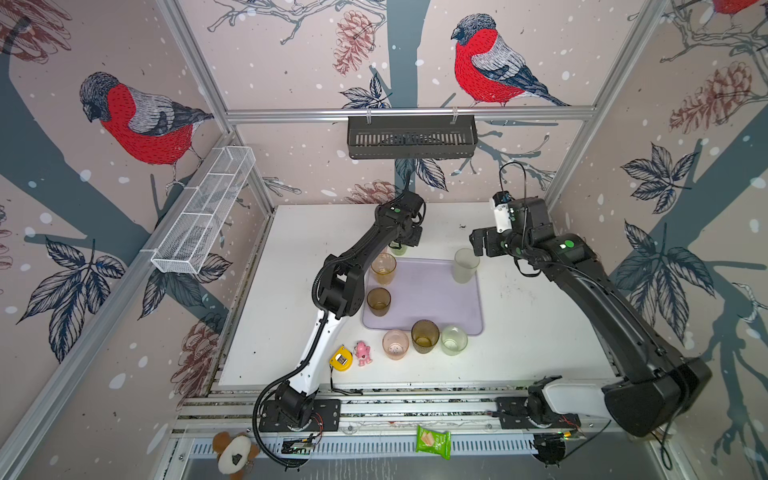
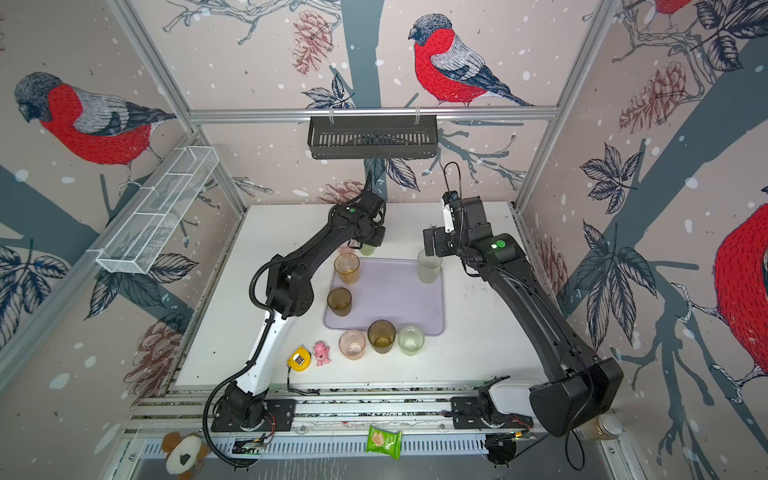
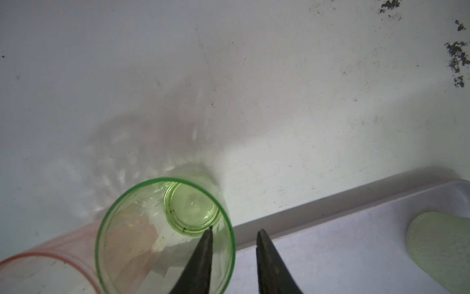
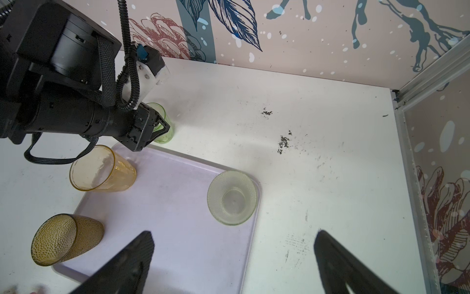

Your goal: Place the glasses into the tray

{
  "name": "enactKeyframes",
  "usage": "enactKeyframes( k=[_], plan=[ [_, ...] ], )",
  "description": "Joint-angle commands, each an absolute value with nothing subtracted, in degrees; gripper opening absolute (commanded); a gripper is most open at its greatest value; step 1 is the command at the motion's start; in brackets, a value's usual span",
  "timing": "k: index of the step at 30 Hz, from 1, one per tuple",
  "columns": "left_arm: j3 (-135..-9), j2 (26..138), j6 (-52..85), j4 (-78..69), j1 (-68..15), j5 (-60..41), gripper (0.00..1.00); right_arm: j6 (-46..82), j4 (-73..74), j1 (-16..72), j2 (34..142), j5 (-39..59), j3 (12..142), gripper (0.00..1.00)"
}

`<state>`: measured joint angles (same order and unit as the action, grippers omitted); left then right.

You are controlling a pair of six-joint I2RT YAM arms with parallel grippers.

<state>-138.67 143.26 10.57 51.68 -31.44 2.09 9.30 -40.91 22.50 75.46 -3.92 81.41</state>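
The left gripper (image 3: 235,229), jaws part-open, straddled the wall of a pale green translucent tumbler (image 3: 142,229) just outside the pale-lavender rectangular tray (image 3: 330,254); the right gripper (image 4: 234,232) hung wide open. Pinching, then lifting over the rim, looked next.

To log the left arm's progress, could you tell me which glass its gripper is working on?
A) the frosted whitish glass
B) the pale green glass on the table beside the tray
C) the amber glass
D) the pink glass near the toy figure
B: in the left wrist view the left gripper straddles the wall of the pale green glass, one finger inside the rim and one outside, just off the tray.
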Motion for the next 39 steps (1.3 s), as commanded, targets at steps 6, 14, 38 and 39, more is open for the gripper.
enactKeyframes(
  k=[6, 14, 38, 39],
  plan=[
    [-138.6, 143.7, 9.8, 51.0, -31.2, 2.9, 0.29, 9.5, -40.0, 22.5, 75.8, -4.6, 82.4, 1.00],
    [-138.5, 143.8, 9.8, 51.2, -31.2, 2.9, 0.28, 9.5, -39.9, 22.2, 75.5, -4.7, 82.1, 1.00],
    [-138.3, 143.5, 9.6, 51.7, -31.2, 3.0, 0.21, 8.8, -39.4, 21.1, 74.8, -5.2, 81.8, 1.00],
    [-138.3, 143.5, 9.6, 51.7, -31.1, 3.0, 0.21, 8.8, -39.4, 21.1, 74.7, -5.1, 81.8, 1.00]
  ],
)
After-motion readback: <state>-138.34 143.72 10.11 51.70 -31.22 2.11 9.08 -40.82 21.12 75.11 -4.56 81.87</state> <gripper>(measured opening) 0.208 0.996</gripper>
